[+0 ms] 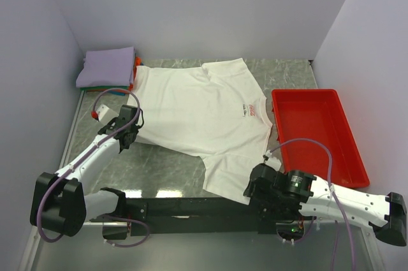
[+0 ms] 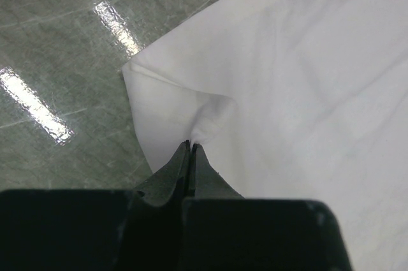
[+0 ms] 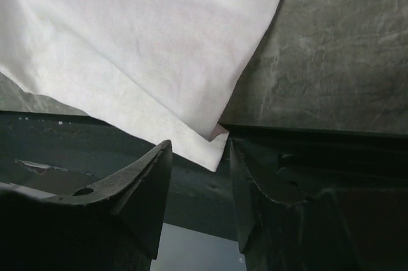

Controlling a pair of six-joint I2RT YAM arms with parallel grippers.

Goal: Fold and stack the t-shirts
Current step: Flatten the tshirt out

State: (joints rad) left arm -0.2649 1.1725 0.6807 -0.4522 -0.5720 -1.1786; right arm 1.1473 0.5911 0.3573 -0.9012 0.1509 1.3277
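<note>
The white t-shirt (image 1: 204, 118) lies spread on the table, with a small red chest logo (image 1: 254, 109) showing. My left gripper (image 1: 132, 128) is shut on the shirt's left corner, pinching a puckered fold of white cloth (image 2: 210, 115). My right gripper (image 1: 256, 189) is open at the shirt's near bottom corner; the hemmed corner (image 3: 204, 146) lies just ahead of the fingertips (image 3: 159, 156), over the dark base rail. A folded stack with a lavender tee (image 1: 107, 67) on top sits at the far left; orange and green edges show under it.
A red plastic tray (image 1: 315, 131) stands on the right, beside the shirt's sleeve. The black base rail (image 1: 191, 207) runs along the near edge. Grey walls close in the left, back and right sides.
</note>
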